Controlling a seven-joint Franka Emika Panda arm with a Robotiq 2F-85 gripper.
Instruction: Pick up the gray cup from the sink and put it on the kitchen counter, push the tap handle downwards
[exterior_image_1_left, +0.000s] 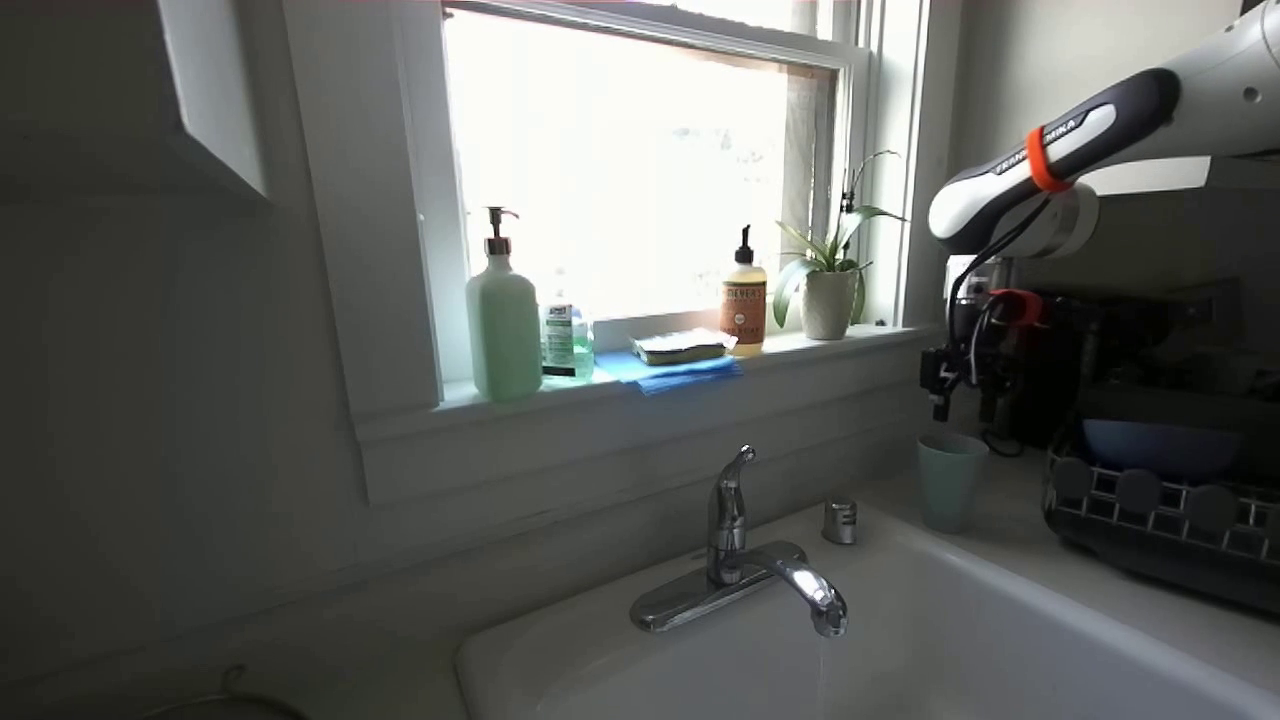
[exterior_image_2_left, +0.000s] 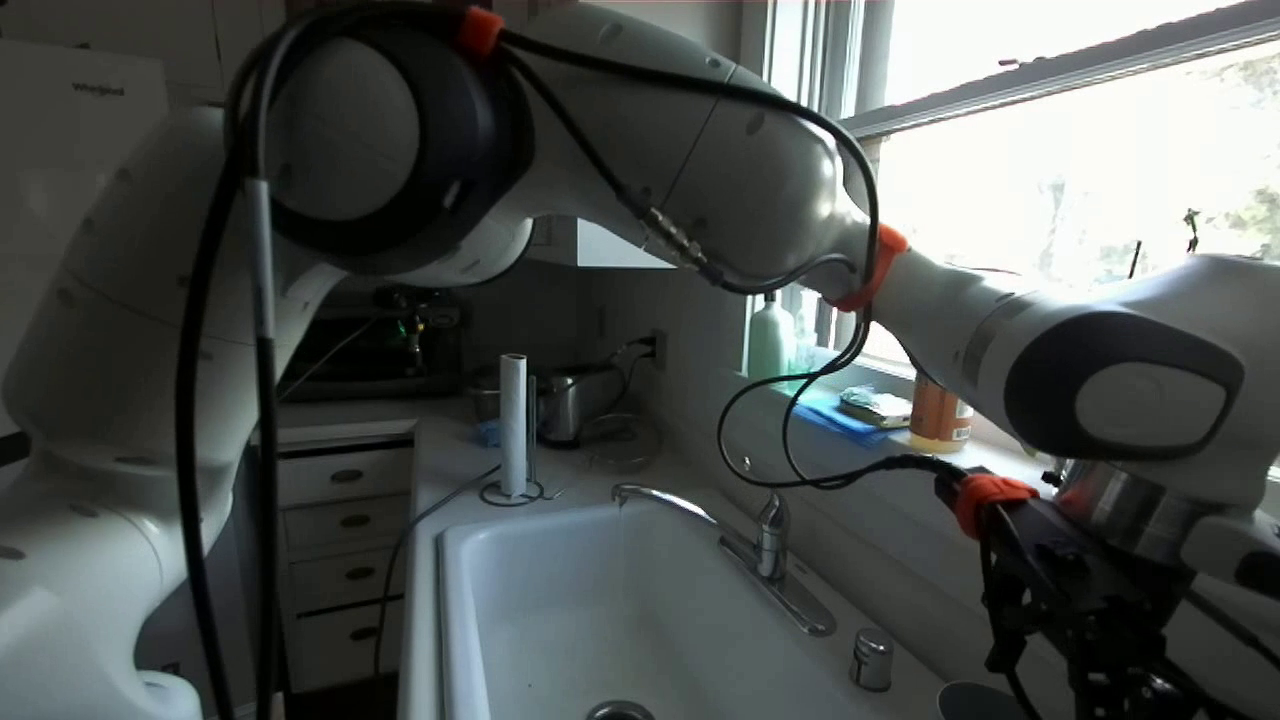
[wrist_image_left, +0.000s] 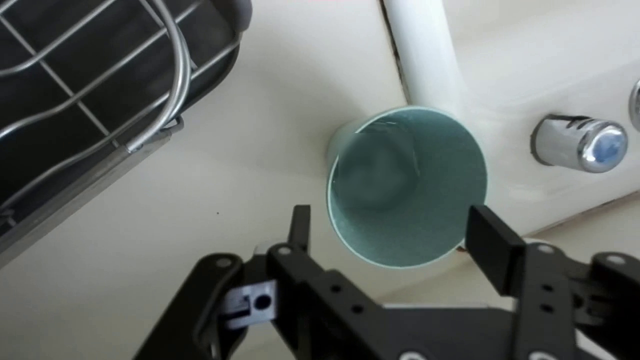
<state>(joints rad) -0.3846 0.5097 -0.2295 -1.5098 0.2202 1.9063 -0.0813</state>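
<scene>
The pale green cup (exterior_image_1_left: 950, 485) stands upright on the kitchen counter (exterior_image_1_left: 1020, 520) beside the sink's corner. The wrist view looks down into the cup (wrist_image_left: 407, 200); a faint line inside may be liquid. My gripper (exterior_image_1_left: 964, 412) is open just above the cup and is not holding it. In the wrist view the fingers (wrist_image_left: 390, 220) are spread on either side of the near part of its rim. The tap handle (exterior_image_1_left: 733, 490) points up above the faucet, and a thin water stream falls from the spout into the white sink (exterior_image_1_left: 540, 670). The handle (exterior_image_2_left: 773, 515) also shows in an exterior view.
A dark dish rack (wrist_image_left: 100, 85) stands on the counter beside the cup. A small chrome knob (exterior_image_1_left: 840, 522) sits between cup and faucet. The sill above holds a green pump bottle (exterior_image_1_left: 505, 330), an orange soap bottle (exterior_image_1_left: 744, 310) and a plant pot (exterior_image_1_left: 828, 305).
</scene>
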